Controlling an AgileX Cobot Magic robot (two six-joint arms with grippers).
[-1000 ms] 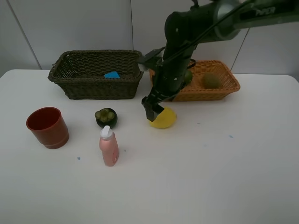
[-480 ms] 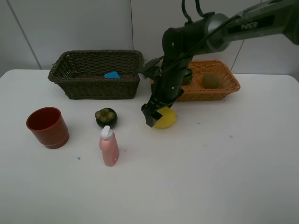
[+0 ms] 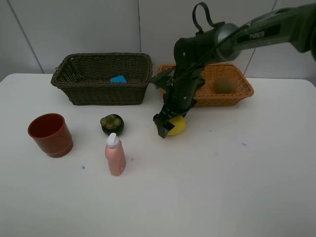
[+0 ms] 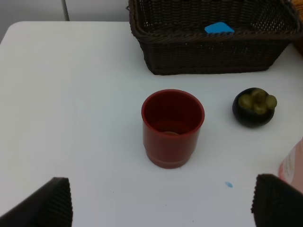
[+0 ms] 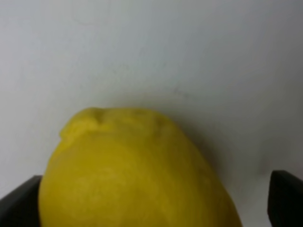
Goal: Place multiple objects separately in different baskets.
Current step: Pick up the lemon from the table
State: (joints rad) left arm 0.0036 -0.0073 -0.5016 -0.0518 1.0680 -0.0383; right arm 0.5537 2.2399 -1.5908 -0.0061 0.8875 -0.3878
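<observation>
My right claw point(image 3: 167, 127) is released, its fingers straddling the yellow lemon point(image 3: 178, 126), which sits on the tabletop just in front of the orange-tan basket point(image 3: 228, 100). The lemon's long axis seems to point away from my wrist, crosswise to my closing line. My left claw point(image 4: 162, 203), also released, hangs by the red cup point(image 4: 173, 127), well apart from that basket.

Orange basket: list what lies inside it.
A brown kiwi lies in the right half of the orange basket. The right arm covers the left half, so anything there is hidden.
</observation>
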